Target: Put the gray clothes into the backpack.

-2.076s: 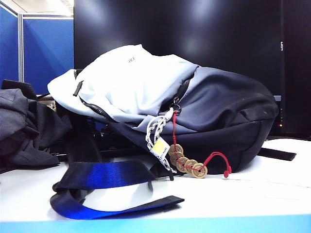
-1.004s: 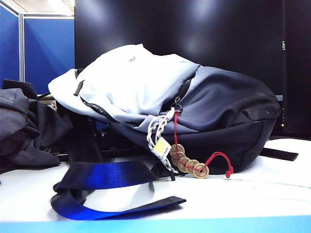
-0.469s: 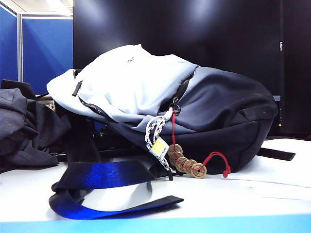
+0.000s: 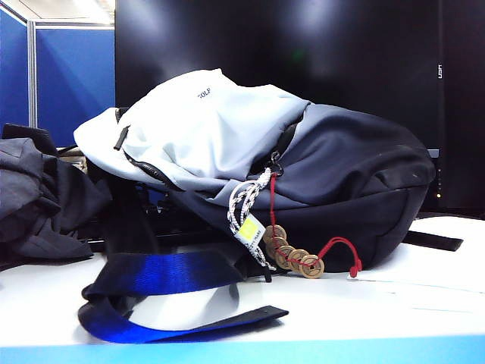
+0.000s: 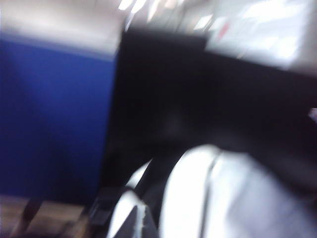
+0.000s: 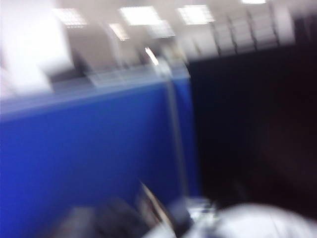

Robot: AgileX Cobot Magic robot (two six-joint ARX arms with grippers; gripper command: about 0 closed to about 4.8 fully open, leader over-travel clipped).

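I see neither gripper: left fingers clenched, right fingers' state I cannot tell. Both wrist views blurred. Backpack (image 4: 258, 174) lies on its side on the white surface (image 4: 394, 303); gray clothes (image 4: 38, 197) heaped just beside it, left.

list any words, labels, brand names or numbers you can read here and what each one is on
"GOLF" in small dark letters on the pale gray-white front panel of the large two-tone backpack.
Small yellow-and-white tag hanging on the white cord: print too small to read.
Small white mark on the black screen's edge: too small to read.
Brass coins on the red string: no characters legible.
Both wrist views: blurred, no text; neither gripper shows.
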